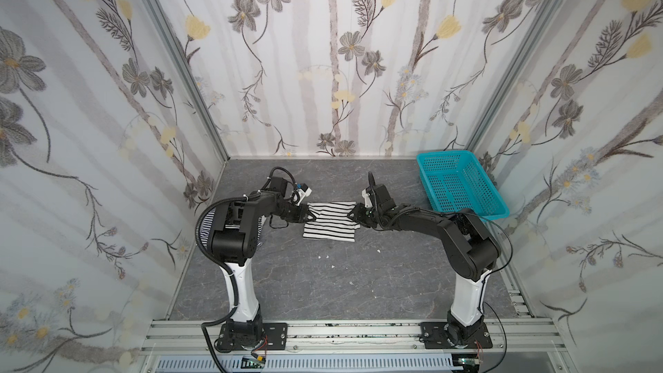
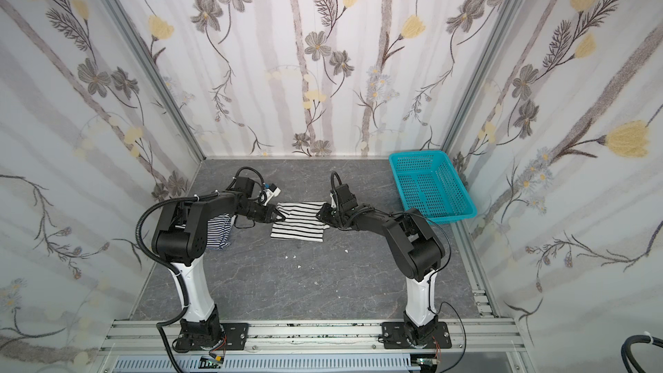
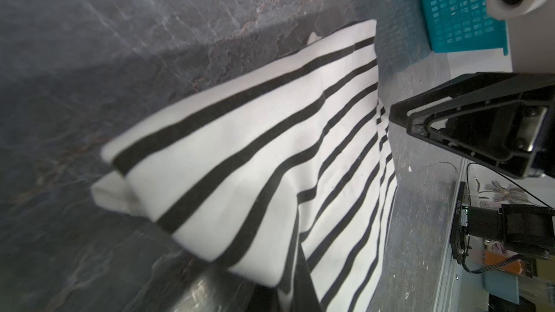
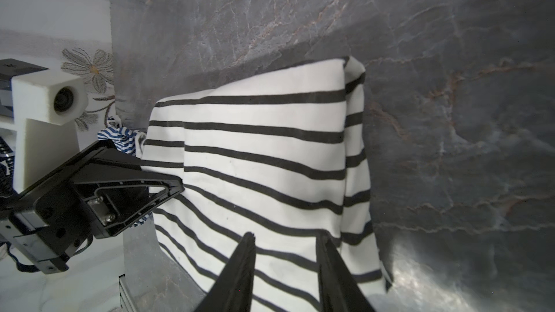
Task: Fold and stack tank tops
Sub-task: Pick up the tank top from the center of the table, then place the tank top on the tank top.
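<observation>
Grey marbled table [image 1: 323, 281], floral walls. The wide-striped top [image 1: 332, 226] lies part-folded near the basket [image 1: 445, 154], on its left-arm side; the navy top [image 2: 219, 231] sits farther from the basket. The left gripper [image 1: 312, 217] is pinched shut on the wide-striped top's edge away from the basket. The right gripper [image 1: 353, 217] straddles the basket-side edge, jaws apart. The cloth looks light and limp and will likely sag, so hold both side edges.

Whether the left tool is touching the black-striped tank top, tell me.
Touching. The right wrist view shows the left tool shut on the near edge of the black-striped tank top, with no gap between them.
</observation>
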You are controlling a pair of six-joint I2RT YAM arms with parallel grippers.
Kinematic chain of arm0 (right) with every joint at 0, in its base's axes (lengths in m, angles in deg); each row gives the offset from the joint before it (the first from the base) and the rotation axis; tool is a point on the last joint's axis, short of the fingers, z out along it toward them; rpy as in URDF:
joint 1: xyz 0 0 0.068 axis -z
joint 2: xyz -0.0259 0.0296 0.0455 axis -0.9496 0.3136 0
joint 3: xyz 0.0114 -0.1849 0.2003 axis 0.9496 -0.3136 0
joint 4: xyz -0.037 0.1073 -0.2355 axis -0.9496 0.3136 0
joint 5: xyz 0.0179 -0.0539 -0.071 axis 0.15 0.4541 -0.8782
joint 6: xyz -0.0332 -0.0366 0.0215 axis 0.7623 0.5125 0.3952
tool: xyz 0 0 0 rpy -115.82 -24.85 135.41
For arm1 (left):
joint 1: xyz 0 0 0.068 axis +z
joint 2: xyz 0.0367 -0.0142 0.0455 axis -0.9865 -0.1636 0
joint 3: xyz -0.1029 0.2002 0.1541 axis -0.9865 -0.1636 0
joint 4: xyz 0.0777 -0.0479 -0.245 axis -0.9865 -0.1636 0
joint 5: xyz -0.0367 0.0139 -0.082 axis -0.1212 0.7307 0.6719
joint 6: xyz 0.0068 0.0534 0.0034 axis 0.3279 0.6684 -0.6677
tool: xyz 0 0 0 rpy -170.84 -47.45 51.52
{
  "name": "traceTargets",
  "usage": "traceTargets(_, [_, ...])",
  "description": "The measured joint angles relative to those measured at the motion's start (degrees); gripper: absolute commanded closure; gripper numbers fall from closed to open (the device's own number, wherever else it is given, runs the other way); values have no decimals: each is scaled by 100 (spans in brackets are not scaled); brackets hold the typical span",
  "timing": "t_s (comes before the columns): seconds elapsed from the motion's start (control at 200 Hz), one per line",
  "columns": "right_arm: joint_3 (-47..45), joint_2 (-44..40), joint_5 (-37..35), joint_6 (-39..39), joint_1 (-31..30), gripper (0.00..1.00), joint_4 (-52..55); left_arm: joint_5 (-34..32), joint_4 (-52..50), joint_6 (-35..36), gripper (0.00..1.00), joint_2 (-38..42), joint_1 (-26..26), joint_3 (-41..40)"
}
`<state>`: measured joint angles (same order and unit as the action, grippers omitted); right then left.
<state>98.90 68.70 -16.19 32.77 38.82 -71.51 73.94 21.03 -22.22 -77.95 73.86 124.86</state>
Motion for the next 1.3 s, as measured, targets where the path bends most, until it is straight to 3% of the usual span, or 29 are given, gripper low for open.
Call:
traceTargets(0.465, [-105,-319,-24,2,-85,60,42,-909,-1283,1088,100,920,662,133])
traceTargets(1.009, [302,81,17,-4,-308,60,46,-1985,-3104,3053,100,2247,2328,210])
traceTargets(1.299, [415,197,22,-7,-378,60,50,-2214,-3665,3748,100,2135,3128,990])
